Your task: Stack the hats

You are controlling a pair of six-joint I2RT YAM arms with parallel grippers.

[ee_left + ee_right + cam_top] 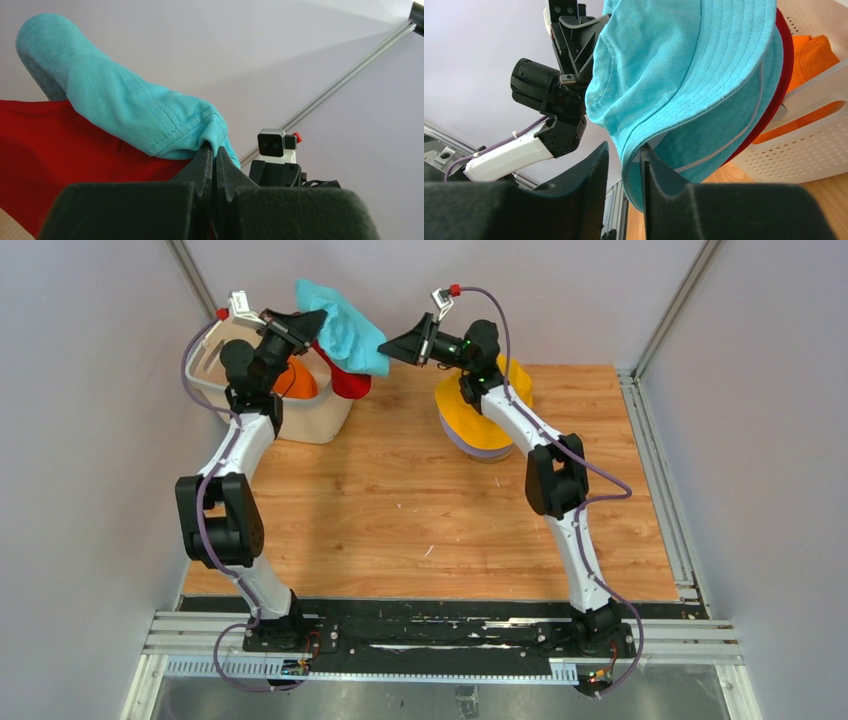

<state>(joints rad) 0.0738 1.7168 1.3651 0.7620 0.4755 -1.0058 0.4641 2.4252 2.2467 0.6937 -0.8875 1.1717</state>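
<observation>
My left gripper (318, 322) (215, 150) is shut on the brim of the teal hat (345, 328) (115, 100) and holds it up above the basket. My right gripper (385, 345) (624, 147) stands open at the hat's (684, 65) opposite brim edge. That edge sits between its fingers, against the right finger and apart from the left one. A red hat (350, 382) (781, 75) shows just behind and below the teal one. An orange hat (295, 380) (814, 50) lies in the basket. The yellow hat (480, 415) sits on the lavender hat (482, 452) at the right.
The white perforated basket (320, 425) (804, 150) stands at the back left of the wooden tabletop (400, 520). The left arm's wrist (559, 90) is close in front of my right gripper. Grey walls close in the back and sides.
</observation>
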